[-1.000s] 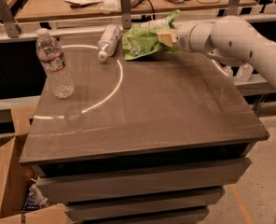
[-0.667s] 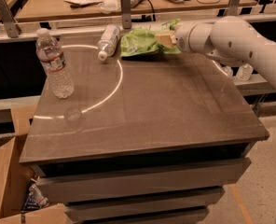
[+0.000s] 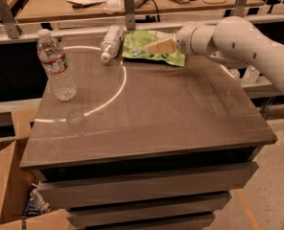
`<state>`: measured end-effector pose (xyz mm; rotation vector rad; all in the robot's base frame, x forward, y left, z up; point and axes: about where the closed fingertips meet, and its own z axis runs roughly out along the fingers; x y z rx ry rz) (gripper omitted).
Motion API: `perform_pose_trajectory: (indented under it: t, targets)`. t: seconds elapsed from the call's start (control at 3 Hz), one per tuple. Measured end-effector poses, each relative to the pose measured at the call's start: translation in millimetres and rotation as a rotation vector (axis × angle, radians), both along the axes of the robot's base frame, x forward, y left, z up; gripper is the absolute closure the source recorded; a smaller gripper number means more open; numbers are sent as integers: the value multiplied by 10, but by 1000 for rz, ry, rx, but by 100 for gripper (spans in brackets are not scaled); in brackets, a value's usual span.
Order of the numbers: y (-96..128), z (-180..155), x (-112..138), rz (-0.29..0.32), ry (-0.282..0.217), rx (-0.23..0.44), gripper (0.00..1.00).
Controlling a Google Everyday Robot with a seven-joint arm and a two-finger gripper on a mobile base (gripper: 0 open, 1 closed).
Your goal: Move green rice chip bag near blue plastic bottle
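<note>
The green rice chip bag [image 3: 147,49] lies at the far edge of the dark table [image 3: 151,114], its left end close to the blue plastic bottle [image 3: 111,42]. That bottle is small and clear with a white cap and lies on its side. My gripper [image 3: 160,47] reaches in from the right on a white arm. Its tan fingers [image 3: 163,45] sit over the bag's middle and are wide open.
A taller clear bottle with a red-and-white label [image 3: 55,66] stands upright at the table's left. A rail with metal posts [image 3: 128,4] runs behind the table. A cardboard box [image 3: 7,186] sits on the floor at the lower left.
The bag has come down from a raised, crumpled hold to lie flatter on the table beside the small bottle. My gripper has opened and let it go.
</note>
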<state>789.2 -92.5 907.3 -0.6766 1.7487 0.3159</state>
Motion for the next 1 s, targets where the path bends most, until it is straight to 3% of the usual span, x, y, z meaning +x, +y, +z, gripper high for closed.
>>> perform_pose_trajectory:
  t: [0.33, 0.67, 1.0]
  targets:
    - [-81, 5, -6, 27, 3, 27, 0]
    - [-624, 122, -120, 118, -47, 28, 0]
    - [-623, 121, -120, 118, -47, 28, 0]
